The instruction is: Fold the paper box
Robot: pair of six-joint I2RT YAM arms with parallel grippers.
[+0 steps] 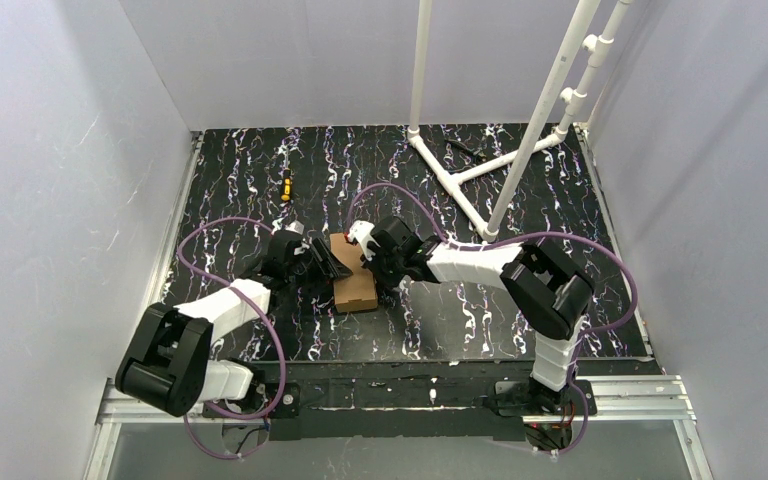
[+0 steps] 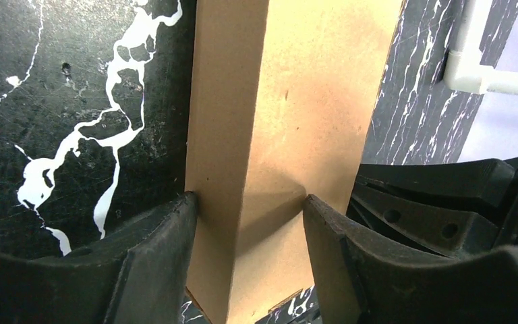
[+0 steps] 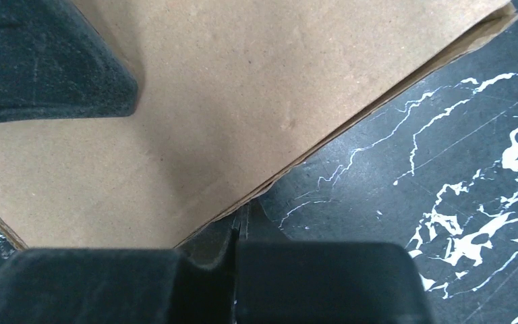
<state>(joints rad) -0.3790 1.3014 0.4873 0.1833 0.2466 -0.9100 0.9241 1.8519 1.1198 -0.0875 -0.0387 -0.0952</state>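
Observation:
The paper box is a small brown cardboard box lying on the black marbled table between the two arms. My left gripper comes at it from the left. In the left wrist view the paper box runs away from the camera, and my left gripper has both fingertips against the cardboard, astride a long corner edge. My right gripper is at the box's far right side. In the right wrist view that gripper is shut and empty, its tip against the lower edge of the paper box.
A white pipe frame stands at the back right. A small yellow and black item lies at the back left. Pale walls close in the table on three sides. A dark finger of the other arm rests over the cardboard.

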